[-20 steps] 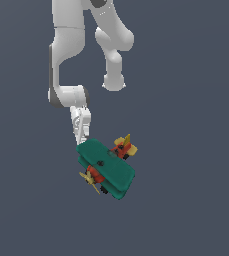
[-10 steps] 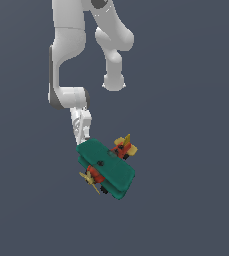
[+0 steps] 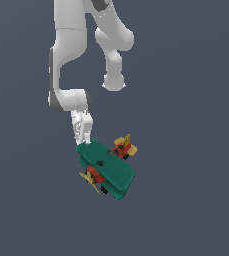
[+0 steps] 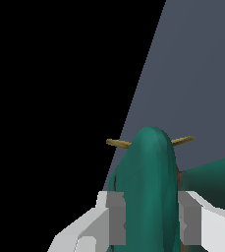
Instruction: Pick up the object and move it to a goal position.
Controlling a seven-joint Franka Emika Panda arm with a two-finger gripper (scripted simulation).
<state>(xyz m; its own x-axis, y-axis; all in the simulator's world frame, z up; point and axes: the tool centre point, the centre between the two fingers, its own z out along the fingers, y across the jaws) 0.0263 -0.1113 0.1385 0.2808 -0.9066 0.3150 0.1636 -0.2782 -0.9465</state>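
Note:
The object is a toy biplane (image 3: 106, 167) with teal-green wings, a red body, a yellow propeller (image 3: 90, 181) and a yellow tail (image 3: 126, 142). It sits tilted, not yet lifted, at the end of the white arm in the exterior view. My gripper (image 3: 84, 141) grips the end of one wing from above. In the wrist view the teal wing (image 4: 148, 192) stands between my two grey pads (image 4: 116, 216), which press on both of its sides. The yellow propeller blade (image 4: 119, 143) shows behind the wing tip. My gripper (image 4: 151, 219) is shut on the plane.
A plain dark grey-blue ground (image 3: 196, 190) fills the exterior view around the arm (image 3: 68, 60). Half of the wrist view is black. No goal marker shows.

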